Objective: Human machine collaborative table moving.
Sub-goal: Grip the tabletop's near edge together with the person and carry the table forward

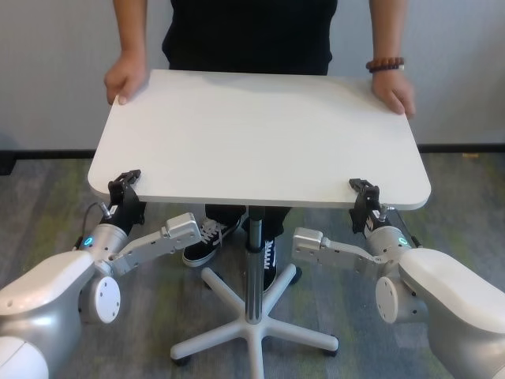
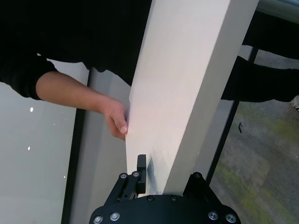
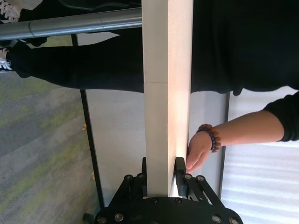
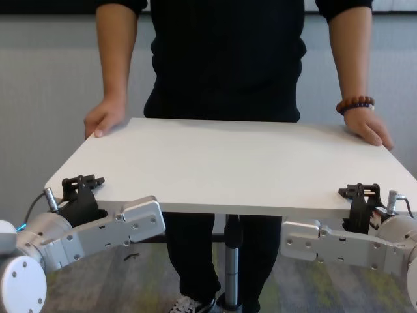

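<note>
Head view showed the table (image 1: 260,134) at centre. The left gripper (image 1: 125,183) was clamped on its near edge at 8 o'clock; the right gripper (image 1: 364,189) was clamped there at 4 o'clock. The person (image 1: 248,35) at 12 o'clock gripped both far corners.

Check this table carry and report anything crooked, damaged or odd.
Nothing stands out. The table sits level, the left gripper and right gripper are clamped on its near edge, and the person holds the far corners.
</note>
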### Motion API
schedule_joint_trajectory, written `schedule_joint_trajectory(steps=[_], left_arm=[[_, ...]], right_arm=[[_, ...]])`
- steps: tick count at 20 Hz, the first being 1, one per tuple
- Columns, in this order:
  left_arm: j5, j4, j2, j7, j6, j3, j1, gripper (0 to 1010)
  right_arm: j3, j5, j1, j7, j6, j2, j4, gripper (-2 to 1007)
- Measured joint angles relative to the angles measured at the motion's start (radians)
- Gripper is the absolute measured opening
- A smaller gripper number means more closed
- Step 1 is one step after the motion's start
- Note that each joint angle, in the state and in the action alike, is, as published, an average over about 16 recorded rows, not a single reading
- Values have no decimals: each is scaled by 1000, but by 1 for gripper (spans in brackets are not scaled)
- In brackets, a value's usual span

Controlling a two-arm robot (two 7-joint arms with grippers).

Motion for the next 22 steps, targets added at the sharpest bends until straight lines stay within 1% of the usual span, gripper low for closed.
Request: schedule_joint_trajectory(steps=[6, 12, 17, 22], left_arm=[[0, 0, 0, 0, 0, 0, 0, 345], [0, 0, 0, 0, 1, 0, 0, 405], [0, 0, 0, 0, 1, 0, 0, 510], [0, 0, 0, 0, 1, 0, 0, 659]], right_arm=[[0, 0, 0, 0, 0, 0, 0, 308], [1, 0, 0, 1, 0, 0, 0, 395], [1, 0, -1, 3, 0, 0, 0, 522], [1, 0, -1, 5, 0, -1, 1, 676]])
